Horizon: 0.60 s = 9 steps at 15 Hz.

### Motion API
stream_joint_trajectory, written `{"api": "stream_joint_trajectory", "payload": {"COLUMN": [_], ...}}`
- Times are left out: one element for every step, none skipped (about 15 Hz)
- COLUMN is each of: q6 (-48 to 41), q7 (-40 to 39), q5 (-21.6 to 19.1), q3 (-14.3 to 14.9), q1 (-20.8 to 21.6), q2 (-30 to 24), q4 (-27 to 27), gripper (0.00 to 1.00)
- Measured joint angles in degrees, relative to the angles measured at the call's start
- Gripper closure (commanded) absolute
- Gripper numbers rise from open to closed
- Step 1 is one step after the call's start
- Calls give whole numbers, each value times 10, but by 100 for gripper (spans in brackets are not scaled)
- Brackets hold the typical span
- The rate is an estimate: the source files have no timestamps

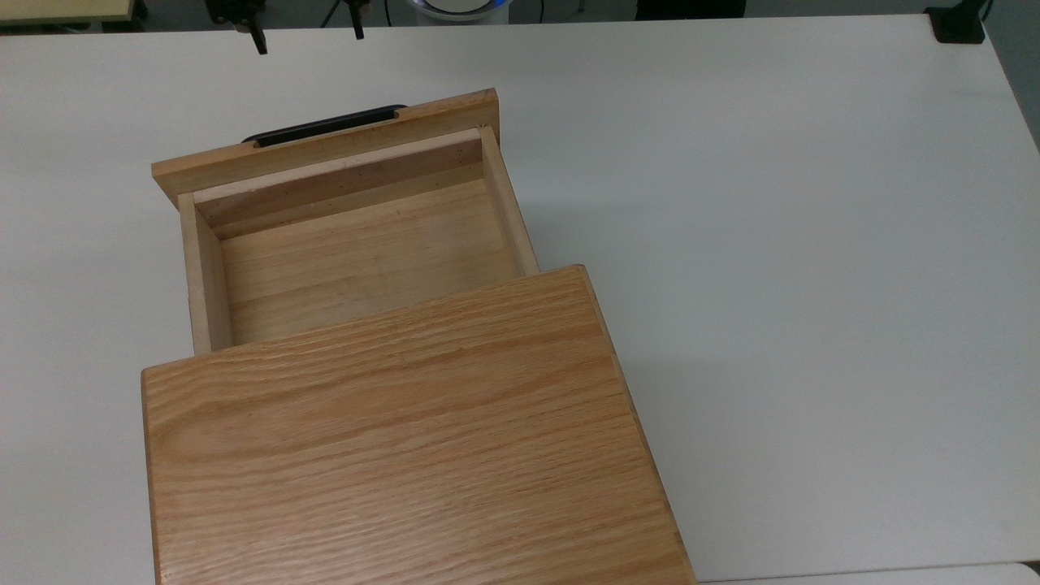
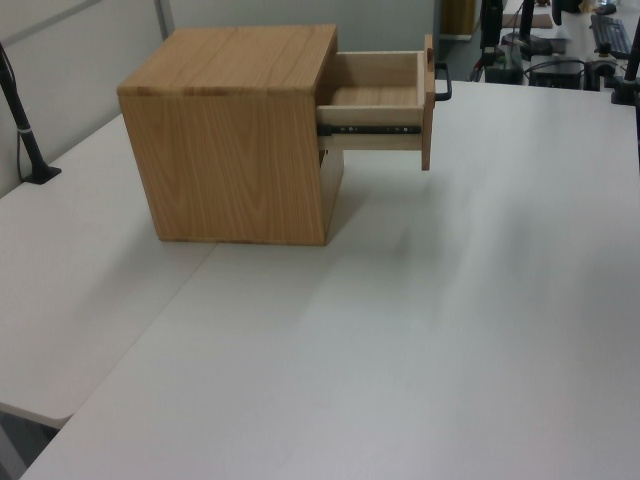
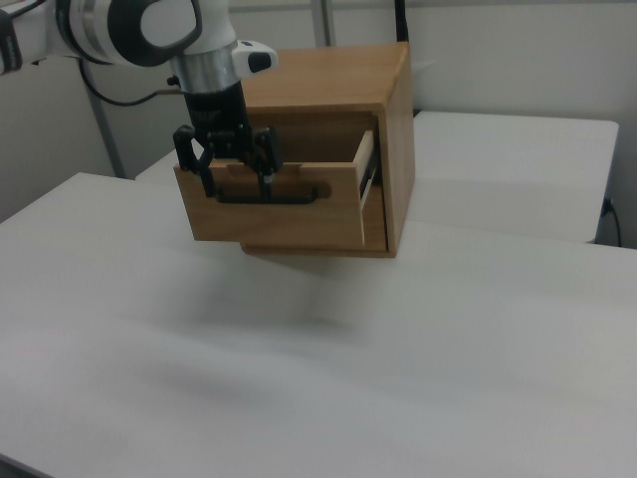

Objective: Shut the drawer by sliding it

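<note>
An oak cabinet [image 1: 406,439] stood on a white table [image 1: 772,244] with its drawer [image 1: 349,244] pulled well out, the tray bare inside and its paler inner walls exposed in the top view. The drawer's wider front panel [image 3: 274,209] faced the arm, and a thin black bar handle [image 1: 325,126] ran along its outer face; in the top view the handle lay at the drawer's far edge, toward the frame's top.

In the left view the drawer [image 2: 385,95] projected from the upper part of the cabinet [image 2: 235,140] toward the left view's right, with the handle [image 2: 443,82] on its outer end and a metal slide rail [image 2: 365,128] visible along its side.

The Franka arm [image 3: 129,30] reached in from the right view's upper left, its gripper [image 3: 236,184] pointing down in front of the front panel, near the handle [image 3: 269,196]. The two black fingers [image 3: 204,169] were spread wide apart and held nothing. From the right view alone it could not be told whether the fingertips touched the panel or the handle.

In the top view the gripper [image 1: 307,41] showed at the frame's upper edge, fingertips wide apart, hanging clear of the handle on its far side with bare table between them.
</note>
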State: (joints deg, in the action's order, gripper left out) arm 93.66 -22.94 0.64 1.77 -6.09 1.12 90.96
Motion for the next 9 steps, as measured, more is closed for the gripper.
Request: {"api": "stream_joint_trajectory", "payload": {"q6": [0, 0, 0, 0, 5, 19, 35, 49, 62], "q7": [-5, -5, 2, 20, 42, 68, 91, 111, 126], "q5": [0, 0, 0, 0, 0, 0, 0, 0, 0], "q3": [0, 0, 0, 0, 0, 0, 0, 0, 0], "q1": [0, 0, 0, 0, 0, 0, 0, 0, 0], "q2": [1, 4, 7, 12, 18, 26, 33, 39, 43], "q4": [1, 4, 7, 12, 14, 15, 15, 15, 15], "gripper": [70, 73, 73, 74, 74, 74, 75, 77, 79]}}
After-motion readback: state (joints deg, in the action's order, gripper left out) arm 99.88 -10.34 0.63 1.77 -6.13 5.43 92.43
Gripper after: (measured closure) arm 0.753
